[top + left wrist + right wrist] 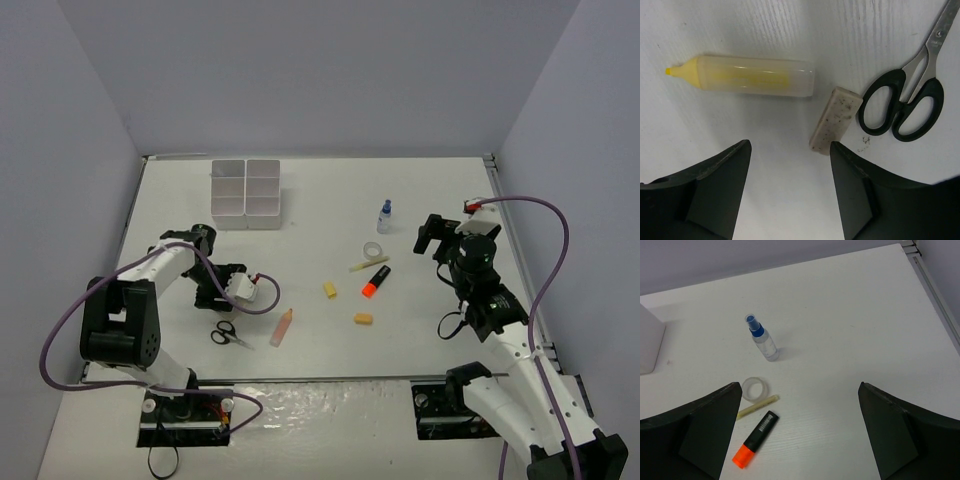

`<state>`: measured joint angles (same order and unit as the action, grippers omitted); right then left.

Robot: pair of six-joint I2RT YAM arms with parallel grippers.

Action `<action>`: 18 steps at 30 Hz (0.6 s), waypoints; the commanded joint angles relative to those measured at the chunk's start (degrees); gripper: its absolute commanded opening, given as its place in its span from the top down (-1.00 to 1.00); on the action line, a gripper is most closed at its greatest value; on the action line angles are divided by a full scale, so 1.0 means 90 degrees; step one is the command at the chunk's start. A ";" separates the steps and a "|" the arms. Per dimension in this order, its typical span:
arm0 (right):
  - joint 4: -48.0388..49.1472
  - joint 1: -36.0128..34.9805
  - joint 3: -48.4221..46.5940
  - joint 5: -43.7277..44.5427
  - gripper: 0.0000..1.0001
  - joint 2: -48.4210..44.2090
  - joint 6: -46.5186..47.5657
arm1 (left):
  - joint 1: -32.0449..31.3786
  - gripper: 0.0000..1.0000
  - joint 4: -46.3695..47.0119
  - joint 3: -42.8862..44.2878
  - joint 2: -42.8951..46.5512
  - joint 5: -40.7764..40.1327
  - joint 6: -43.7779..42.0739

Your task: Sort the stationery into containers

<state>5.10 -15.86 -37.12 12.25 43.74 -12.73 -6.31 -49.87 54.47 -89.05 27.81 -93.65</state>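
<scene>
Jaws of left tool (789, 147) stand apart, empty, near speckled beige rectangular eraser (835, 120). Right tool (799, 387) gapes wide, empty.

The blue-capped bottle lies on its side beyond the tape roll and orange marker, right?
No: the blue-capped bottle stands upright, as the right wrist view shows. It is beyond the tape roll and orange marker.

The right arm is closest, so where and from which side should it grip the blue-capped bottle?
Take the blue-capped bottle by its clear round body, below the cap, likely coming in level from the near side with the open right gripper: it stands upright, and the cap looks too narrow to hold.
</scene>
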 commanded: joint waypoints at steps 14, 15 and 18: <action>0.0341 -0.0025 -0.0231 0.0160 -1.00 0.0052 0.0142 | 0.0005 0.03 -0.0693 0.0045 0.0275 0.0003 -0.0876; 0.0341 -0.0025 -0.0225 0.0162 -1.00 0.0052 0.0140 | 0.0007 0.02 -0.0779 0.0107 0.0340 0.0046 -0.0879; 0.0351 -0.0025 -0.0211 0.0152 -1.00 0.0052 0.0125 | 0.0007 -0.04 -0.1121 0.0355 0.0373 0.0230 -0.0874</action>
<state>4.91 -15.86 -37.12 12.27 43.77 -12.08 -6.31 -53.17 53.87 -88.48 26.62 -99.02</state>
